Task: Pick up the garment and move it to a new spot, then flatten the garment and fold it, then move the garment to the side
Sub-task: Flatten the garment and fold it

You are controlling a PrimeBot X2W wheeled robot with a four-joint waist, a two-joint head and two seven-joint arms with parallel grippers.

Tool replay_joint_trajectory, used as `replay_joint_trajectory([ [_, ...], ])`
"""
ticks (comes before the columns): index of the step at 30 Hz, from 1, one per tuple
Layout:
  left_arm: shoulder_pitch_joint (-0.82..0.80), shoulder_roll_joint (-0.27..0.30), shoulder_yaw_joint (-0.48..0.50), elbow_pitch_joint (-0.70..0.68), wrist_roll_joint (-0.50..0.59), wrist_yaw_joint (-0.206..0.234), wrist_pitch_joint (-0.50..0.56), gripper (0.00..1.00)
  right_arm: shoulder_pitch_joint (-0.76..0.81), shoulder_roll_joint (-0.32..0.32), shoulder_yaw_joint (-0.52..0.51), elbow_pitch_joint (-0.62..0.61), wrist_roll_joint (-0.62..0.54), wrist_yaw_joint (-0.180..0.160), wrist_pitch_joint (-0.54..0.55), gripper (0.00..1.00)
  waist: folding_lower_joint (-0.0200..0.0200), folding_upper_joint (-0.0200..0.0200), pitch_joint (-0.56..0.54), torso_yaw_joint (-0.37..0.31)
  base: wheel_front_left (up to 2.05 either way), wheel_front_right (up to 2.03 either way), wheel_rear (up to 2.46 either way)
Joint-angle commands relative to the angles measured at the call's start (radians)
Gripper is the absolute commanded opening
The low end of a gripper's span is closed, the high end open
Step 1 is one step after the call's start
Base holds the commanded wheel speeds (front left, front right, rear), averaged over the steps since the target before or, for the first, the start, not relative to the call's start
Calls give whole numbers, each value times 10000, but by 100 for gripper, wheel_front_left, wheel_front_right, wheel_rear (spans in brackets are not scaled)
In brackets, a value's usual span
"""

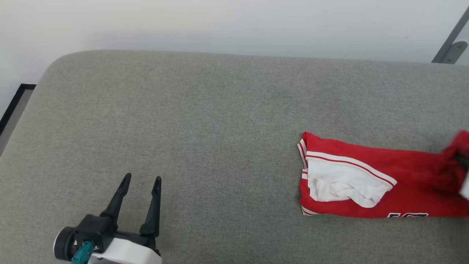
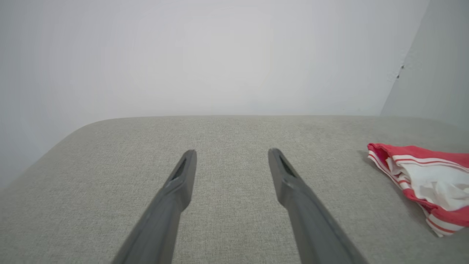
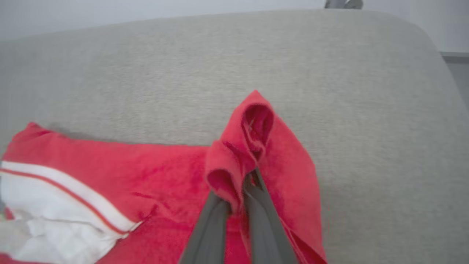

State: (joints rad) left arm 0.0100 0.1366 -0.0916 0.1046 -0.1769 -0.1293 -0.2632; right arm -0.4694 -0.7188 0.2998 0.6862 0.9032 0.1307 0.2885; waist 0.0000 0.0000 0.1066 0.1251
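Note:
The red garment (image 1: 370,178) lies folded on the grey padded surface at the right, a white sleeve on top and striped trim along its left edge. From the left wrist the garment (image 2: 428,181) shows at the right edge. My right gripper (image 3: 240,179) is shut on a raised red fold of the garment (image 3: 256,143), lifting that end above the surface; in the head view this bunched end (image 1: 456,161) is at the right edge. My left gripper (image 1: 141,185) stands open at the lower left, far from the cloth, nothing between its fingers (image 2: 183,172).
The grey upholstered surface (image 1: 205,128) stretches wide, with a rounded far-left corner and a white wall behind. A dark-framed strip (image 1: 14,110) lies beyond the left edge. A grey metal bracket (image 1: 450,44) stands at the upper right.

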Motion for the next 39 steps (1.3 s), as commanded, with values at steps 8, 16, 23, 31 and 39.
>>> replay_joint_trajectory([
  [8,122,-167,-222,-137,-398,-17,-17,100,797,1162,480,-3319,-1094,-1,1552,0,0,0,-89,378,0,0,0],
  [16,-208,-418,-791,-43,-1009,-18,-17,100,895,2298,649,-4604,-2089,-1,2709,0,0,0,256,828,0,0,0],
  [23,-409,-543,-985,52,-1190,-18,-17,100,679,2855,576,-4405,-2615,-1,2975,0,0,0,472,1122,0,0,0],
  [31,-677,-573,-1314,15,-1398,-18,-17,100,533,3258,443,-3201,-3090,-1,2540,0,0,0,641,1342,0,0,0],
  [39,-423,-323,-1101,84,-1629,-18,-17,100,249,3730,636,-2647,-2777,-2,1469,100,0,0,356,950,0,0,0],
])
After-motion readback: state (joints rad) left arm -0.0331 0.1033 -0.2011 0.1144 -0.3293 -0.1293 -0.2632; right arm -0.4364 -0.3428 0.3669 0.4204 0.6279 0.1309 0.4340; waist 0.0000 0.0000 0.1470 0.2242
